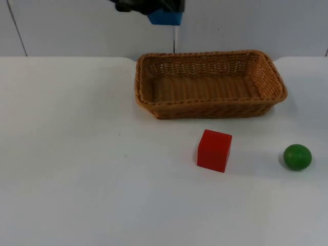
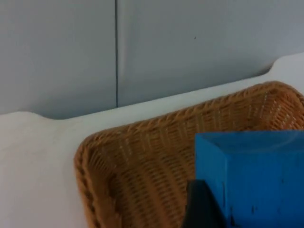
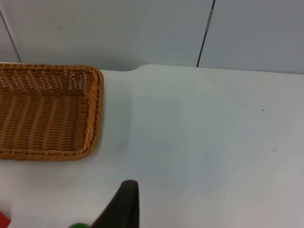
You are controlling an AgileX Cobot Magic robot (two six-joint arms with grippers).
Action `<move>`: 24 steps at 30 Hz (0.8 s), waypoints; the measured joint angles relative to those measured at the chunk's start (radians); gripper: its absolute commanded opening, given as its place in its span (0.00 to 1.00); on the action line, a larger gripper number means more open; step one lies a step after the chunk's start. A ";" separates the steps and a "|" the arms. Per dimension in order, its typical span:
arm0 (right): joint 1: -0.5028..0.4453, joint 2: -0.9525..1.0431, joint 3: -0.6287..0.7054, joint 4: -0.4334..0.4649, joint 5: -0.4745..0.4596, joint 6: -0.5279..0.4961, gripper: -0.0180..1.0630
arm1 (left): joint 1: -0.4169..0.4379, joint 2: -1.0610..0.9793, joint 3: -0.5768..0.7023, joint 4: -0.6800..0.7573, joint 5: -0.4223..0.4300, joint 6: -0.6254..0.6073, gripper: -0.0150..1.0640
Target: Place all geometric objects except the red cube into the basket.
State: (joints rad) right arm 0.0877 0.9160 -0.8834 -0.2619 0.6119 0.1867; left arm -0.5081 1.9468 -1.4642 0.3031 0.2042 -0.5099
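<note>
Blue cube [image 1: 165,17] gripped by left gripper [image 1: 154,9] fingers above basket [image 1: 154,105]; right gripper state unclear.

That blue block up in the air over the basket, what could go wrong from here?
The left claw holds the blue cube-shaped block high above the brown woven wicker basket, near its far rim; released there, it might bounce off the rim or out onto the white table.

The small green ball sits loose near the table's right side, so a clumsy grab could send it rolling.

The red cube lies close in front of the basket and could get nudged.
</note>
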 measured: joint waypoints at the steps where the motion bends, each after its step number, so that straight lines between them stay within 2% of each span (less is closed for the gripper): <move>1: 0.000 0.000 0.000 0.000 0.000 0.000 0.98 | 0.000 0.064 -0.067 -0.013 0.002 0.000 0.01; 4: 0.000 0.000 0.000 0.000 0.000 0.000 0.98 | 0.000 0.183 -0.183 -0.029 0.004 0.000 0.01; 9: 0.000 0.000 0.000 0.000 0.000 0.000 0.98 | 0.000 0.315 -0.292 -0.038 0.006 0.002 0.01; 14: 0.000 0.000 0.000 0.000 0.000 0.000 0.98 | 0.000 0.411 -0.347 -0.040 0.048 0.002 0.01; 24: 0.000 0.000 0.000 0.000 0.000 -0.003 0.98 | -0.018 0.501 -0.358 -0.049 0.104 0.002 0.01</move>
State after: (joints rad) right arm 0.0877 0.9160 -0.8834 -0.2619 0.6119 0.1837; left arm -0.5257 2.4475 -1.8224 0.2546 0.3084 -0.5080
